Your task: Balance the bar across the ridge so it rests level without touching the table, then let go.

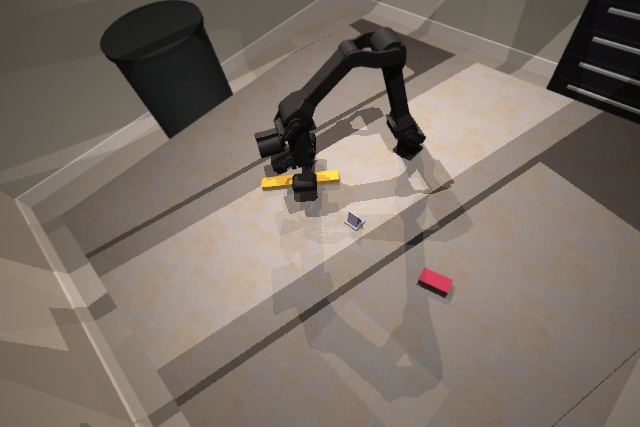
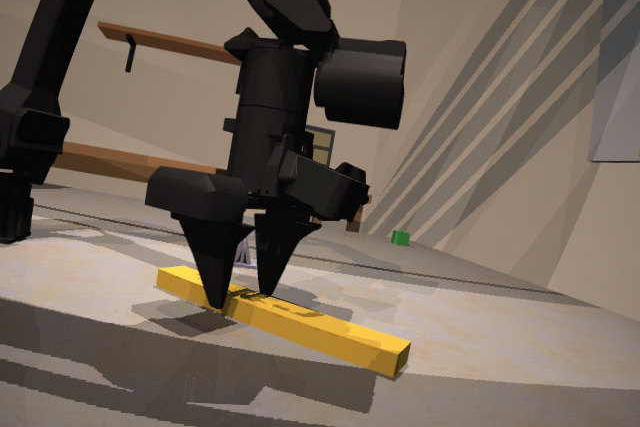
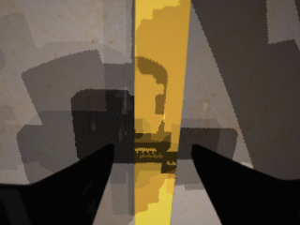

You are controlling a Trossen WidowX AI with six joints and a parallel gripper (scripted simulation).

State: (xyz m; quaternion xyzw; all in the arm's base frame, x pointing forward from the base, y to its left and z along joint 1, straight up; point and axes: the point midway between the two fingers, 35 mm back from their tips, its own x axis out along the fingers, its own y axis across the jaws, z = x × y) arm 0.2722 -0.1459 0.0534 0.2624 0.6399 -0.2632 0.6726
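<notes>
The yellow bar [image 1: 328, 177] [image 2: 330, 330] [image 3: 164, 33] lies flat on the table. My gripper [image 2: 244, 300] [image 3: 153, 149] points down and is open, with its fingertips low on either side of the bar near the middle of its length. The wrist view shows a gap between each fingertip and the bar, wider on the left. The small pale grey ridge [image 1: 354, 219] [image 2: 244, 255] stands apart from the bar with nothing on it. It is partly hidden behind the fingers in the exterior view.
A red block [image 1: 435, 281] lies on the table beyond the ridge from the bar. A green block [image 2: 400, 237] shows far back. A black bin [image 1: 170, 71] and a black drawer cabinet [image 1: 599, 58] stand in the background.
</notes>
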